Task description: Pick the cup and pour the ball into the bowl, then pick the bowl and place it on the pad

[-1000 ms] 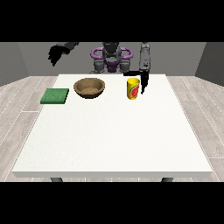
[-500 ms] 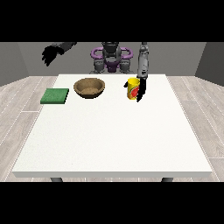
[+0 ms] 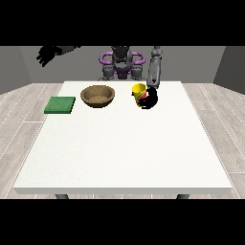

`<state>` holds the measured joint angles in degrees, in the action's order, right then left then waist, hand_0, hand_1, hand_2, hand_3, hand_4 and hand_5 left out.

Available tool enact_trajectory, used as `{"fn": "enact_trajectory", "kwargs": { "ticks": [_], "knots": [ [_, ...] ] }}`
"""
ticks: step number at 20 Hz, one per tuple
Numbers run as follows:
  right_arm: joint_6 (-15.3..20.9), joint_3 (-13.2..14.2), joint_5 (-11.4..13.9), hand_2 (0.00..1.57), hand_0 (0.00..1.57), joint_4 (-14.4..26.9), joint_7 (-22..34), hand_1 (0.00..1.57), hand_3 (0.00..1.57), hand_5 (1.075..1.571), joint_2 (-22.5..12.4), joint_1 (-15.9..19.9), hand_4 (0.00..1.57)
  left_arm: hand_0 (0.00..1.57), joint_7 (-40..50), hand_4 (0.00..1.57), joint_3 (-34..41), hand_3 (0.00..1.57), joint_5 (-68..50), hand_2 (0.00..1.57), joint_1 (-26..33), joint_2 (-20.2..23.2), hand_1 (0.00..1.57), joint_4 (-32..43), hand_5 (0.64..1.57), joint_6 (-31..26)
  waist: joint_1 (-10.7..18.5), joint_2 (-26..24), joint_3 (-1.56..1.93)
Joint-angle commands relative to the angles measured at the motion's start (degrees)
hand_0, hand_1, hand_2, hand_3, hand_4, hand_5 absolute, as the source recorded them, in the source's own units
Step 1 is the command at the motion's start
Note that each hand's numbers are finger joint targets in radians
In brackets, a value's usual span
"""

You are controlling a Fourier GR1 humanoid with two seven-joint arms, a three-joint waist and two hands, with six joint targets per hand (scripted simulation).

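A yellow cup (image 3: 138,90) with a red mark stands at the table's far side, right of the middle. The hand at the view's right (image 3: 149,99) is against the cup's right side, its dark fingers curled round it. No ball shows; the inside of the cup is hidden. A brown wooden bowl (image 3: 98,95) sits to the cup's left. Further left lies a flat green pad (image 3: 60,105). The hand at the view's left (image 3: 48,54) is held high in the air beyond the table's far left corner, fingers spread and holding nothing.
The white table (image 3: 124,148) stretches wide towards the camera. The robot's torso (image 3: 121,62) stands behind the far edge, right behind the bowl and cup.
The hand at the view's right has closed round the cup, and the cup has shifted a little to the left. The hand at the view's left has moved further up and outward.
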<state>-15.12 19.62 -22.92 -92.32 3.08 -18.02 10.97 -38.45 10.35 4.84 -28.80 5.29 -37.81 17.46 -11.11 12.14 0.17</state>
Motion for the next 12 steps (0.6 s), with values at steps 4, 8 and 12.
{"fn": "enact_trajectory", "kwargs": {
  "ticks": [4, 8, 12],
  "knots": [
    [-3.18, 3.76, -2.5, 0.0, 0.0, 9.67, 3.77, 0.0, 0.33, 1.565, -5.16, -0.4, 0.64, 1.29, 15.01, 1.41, -8.74, 1.57, 10.68, 1.57, -4.25, 0.31, 1.29, -0.65, 1.446, 7.84, 2.48, -10.54, -0.03],
    [-3.11, 2.26, -0.42, 0.0, 0.0, 11.38, 2.0, 0.0, 0.25, 1.562, -3.77, -0.84, 0.63, 1.34, 21.59, 1.41, -17.05, 1.57, 23.69, 1.57, -7.14, -0.09, 1.34, 2.31, 1.525, 18.42, 1.77, -11.86, 0.13],
    [-4.14, 2.89, -1.2, 0.0, 0.0, 15.82, -0.05, 0.0, 0.15, 1.561, -2.67, -0.76, 0.67, 1.36, 34.04, 1.45, -23.83, 1.57, 34.33, 1.57, -12.2, -1.6, 1.36, 6.55, 1.533, 21.96, 2.47, -13.34, 0.1]
  ]
}}
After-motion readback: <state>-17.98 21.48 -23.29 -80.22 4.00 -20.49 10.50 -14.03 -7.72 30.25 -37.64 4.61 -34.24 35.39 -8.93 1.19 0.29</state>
